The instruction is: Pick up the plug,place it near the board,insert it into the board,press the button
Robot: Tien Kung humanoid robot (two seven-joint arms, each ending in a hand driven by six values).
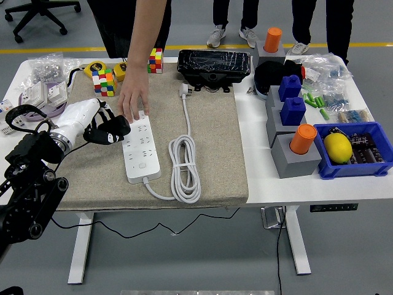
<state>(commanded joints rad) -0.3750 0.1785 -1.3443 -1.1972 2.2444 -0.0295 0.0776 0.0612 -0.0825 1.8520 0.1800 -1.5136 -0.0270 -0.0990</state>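
Fingers (113, 129) of left hand (101, 126) curled, empty, beside board (140, 150); person's hand (132, 102) on board's far end.

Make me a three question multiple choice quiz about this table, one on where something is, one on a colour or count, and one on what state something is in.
1. Where is the lemon?
A. In the blue bin at the table's right
B. On the power strip
C. Beside the Rubik's cubes

2. How many orange cylinders stand on the grey blocks?
A. One
B. Two
C. Four

3. What is the person's hand doing?
A. Lifting the coiled cable
B. Resting on the far end of the power strip
C. Holding the lemon

Answers: 1 A, the yellow fruit lies inside the blue bin. 2 B, one sits near the front and another at the back. 3 B, its fingers lie flat on the strip's far end while the robot's left hand hovers just beside the strip.
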